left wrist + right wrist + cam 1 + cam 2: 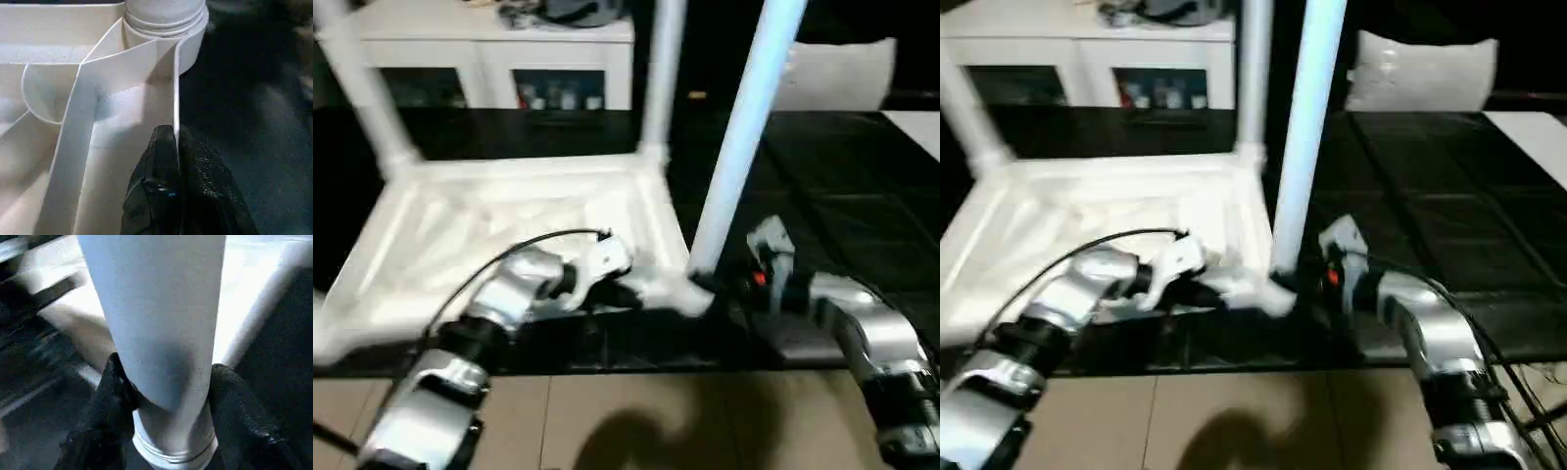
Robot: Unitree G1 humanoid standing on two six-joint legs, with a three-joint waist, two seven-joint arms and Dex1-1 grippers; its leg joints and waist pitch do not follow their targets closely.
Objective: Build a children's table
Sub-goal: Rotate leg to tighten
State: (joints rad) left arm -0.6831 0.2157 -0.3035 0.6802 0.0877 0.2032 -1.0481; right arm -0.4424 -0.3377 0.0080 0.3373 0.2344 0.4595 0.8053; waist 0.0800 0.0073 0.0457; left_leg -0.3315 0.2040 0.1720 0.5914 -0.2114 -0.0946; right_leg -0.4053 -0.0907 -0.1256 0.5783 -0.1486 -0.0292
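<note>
One tabletop (pixel 509 235) lies upside down on the black floor (pixel 862 176), ribbed underside up. Three legs stand in its corner sockets: one at the far left (pixel 362 93), one at the far right (pixel 661 73), and one at the near right (pixel 744 127), the closest to the robot and leaning a little to the right. The near left corner runs off the edge of the head views, so whether a fourth leg is there cannot be told.

The left gripper (pixel 175 142) is closed on the tabletop's thin near wall, one black finger (pixel 156 161) inside the wall and the other outside, just short of the near right socket (pixel 166 24). The right gripper (pixel 164 382) sits low on the near right leg, just above the socket, its two fingers (pixel 110 387) pressed against opposite sides of the tube, about half open and holding it.

Both grippers work at the same corner, close together but apart, with the leg between them. To the right of the tabletop the dark floor lies open. A band of tan floor (pixel 656 421) runs nearest the robot. Behind the tabletop stands one white cabinet (pixel 489 59) with glass doors; a gap of floor separates it from the far edge. One pale cushion-like thing (pixel 1420 73), too blurred to name surely, lies far right.
</note>
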